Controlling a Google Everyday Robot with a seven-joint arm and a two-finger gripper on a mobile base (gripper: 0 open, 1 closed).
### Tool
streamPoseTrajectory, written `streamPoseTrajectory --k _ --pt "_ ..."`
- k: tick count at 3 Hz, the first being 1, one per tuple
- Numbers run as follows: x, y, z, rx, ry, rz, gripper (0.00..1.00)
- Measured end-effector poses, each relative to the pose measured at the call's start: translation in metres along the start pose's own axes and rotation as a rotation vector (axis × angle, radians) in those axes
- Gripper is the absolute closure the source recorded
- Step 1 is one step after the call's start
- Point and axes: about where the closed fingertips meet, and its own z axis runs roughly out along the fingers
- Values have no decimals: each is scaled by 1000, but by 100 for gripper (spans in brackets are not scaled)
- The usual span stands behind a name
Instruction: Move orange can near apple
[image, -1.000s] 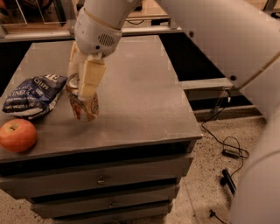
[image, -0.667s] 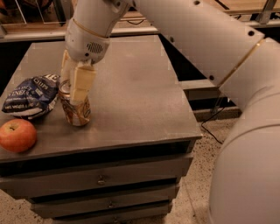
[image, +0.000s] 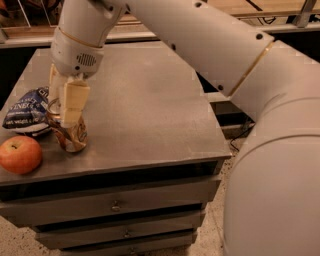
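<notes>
The gripper (image: 61, 119) hangs over the front left of the counter (image: 150, 115), its fingers (image: 74, 100) closed on the upper half of the orange can (image: 72, 137), which leans slightly, base at or just above the surface. The apple (image: 20, 154) sits near the can, leftward and slightly nearer the front edge, so probably only a short shift that way remains.

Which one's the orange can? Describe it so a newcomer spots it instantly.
On the grey cabinet top, look near the front edge, at the view's left. The orange can tilts there, clamped in the tool, beside the apple and blue chip bag. It is the only brown-orange metal cylinder.
</notes>
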Motion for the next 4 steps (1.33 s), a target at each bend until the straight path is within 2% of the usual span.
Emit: streamPoseTrajectory --k 1,3,4 --pt "-14 -2 10 -21 17 -19 84" --pt "-18 -7 14 -7 7 -23 22" --pt "-20 -9 16 -3 3 -24 0"
